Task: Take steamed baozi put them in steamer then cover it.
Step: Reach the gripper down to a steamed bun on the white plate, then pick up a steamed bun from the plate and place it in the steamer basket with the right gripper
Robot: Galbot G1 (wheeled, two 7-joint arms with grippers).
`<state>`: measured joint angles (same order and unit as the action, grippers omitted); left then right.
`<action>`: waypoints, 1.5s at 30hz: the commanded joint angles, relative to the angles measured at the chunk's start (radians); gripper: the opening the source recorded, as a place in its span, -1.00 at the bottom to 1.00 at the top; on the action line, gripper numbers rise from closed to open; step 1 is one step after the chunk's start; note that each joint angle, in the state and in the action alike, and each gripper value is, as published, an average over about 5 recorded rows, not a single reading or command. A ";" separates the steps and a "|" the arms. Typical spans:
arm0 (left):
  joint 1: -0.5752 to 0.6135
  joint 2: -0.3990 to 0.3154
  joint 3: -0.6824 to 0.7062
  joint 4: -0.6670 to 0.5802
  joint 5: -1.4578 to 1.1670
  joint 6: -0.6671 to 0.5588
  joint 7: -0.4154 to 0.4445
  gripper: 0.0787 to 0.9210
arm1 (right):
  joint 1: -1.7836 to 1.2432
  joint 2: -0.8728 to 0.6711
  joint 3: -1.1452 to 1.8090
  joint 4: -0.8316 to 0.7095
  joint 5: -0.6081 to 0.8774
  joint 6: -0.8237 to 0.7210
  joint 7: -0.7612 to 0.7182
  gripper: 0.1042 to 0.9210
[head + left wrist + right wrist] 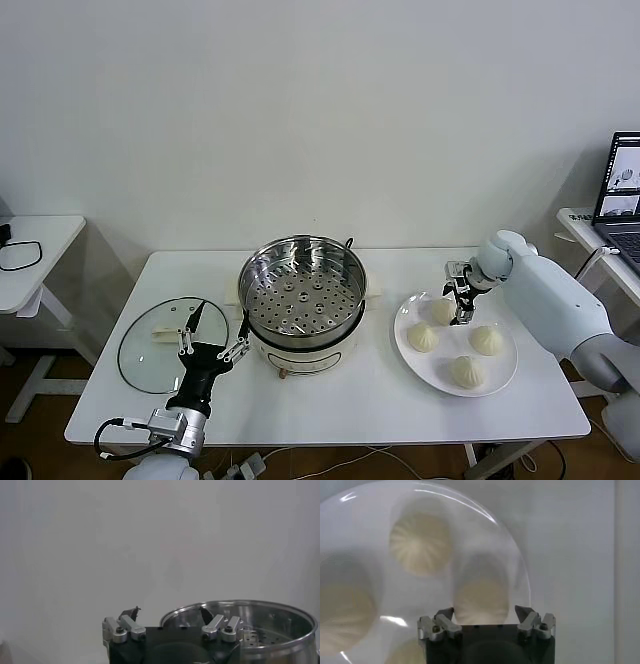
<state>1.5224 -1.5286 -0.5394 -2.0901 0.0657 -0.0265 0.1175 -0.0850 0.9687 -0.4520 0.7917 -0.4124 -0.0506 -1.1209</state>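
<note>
Four cream-white baozi lie on a white plate (503,372) at the right: one at the far left (440,312), one nearer (423,338), one at the right (488,340) and one at the front (467,372). My right gripper (462,303) is open and points down over the far-left baozi. In the right wrist view that baozi (481,599) sits between the open fingers of my right gripper (484,612); I cannot tell if they touch it. The steamer (300,292) stands empty at the table's middle. My left gripper (213,346) is open and empty beside the steamer (260,622).
A round glass lid (165,347) with a white handle lies flat on the table left of the steamer, under my left gripper's fingers. A side table stands at the far left and a laptop (622,195) at the far right.
</note>
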 commanded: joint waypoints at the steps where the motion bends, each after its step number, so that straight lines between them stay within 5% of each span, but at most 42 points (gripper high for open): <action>1: 0.000 0.000 -0.001 -0.001 0.001 -0.001 0.000 0.77 | -0.002 0.015 0.012 -0.017 -0.012 0.003 0.007 0.65; 7: -0.001 -0.002 -0.002 -0.002 0.001 -0.001 0.000 0.77 | -0.006 0.001 0.002 0.005 -0.009 0.000 0.004 0.35; 14: 0.001 -0.003 -0.003 -0.007 0.001 0.000 -0.001 0.77 | -0.003 -0.034 -0.014 0.055 0.024 -0.005 0.002 0.34; 22: 0.006 -0.001 0.001 -0.024 0.002 0.004 -0.001 0.77 | 0.155 -0.246 -0.214 0.327 0.264 -0.004 -0.016 0.34; 29: 0.014 0.009 0.000 -0.047 0.002 0.014 -0.002 0.77 | 0.538 -0.331 -0.520 0.574 0.385 0.259 -0.066 0.34; 36: 0.023 0.013 -0.013 -0.057 -0.002 0.014 -0.001 0.77 | 0.897 -0.196 -0.806 0.695 0.412 0.481 -0.080 0.34; 45: 0.019 0.019 -0.038 -0.058 -0.023 0.016 0.004 0.77 | 0.949 0.127 -0.888 0.590 0.338 0.646 -0.036 0.34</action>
<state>1.5414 -1.5095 -0.5710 -2.1478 0.0486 -0.0103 0.1211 0.7005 0.9539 -1.1919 1.3485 -0.0861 0.4586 -1.1616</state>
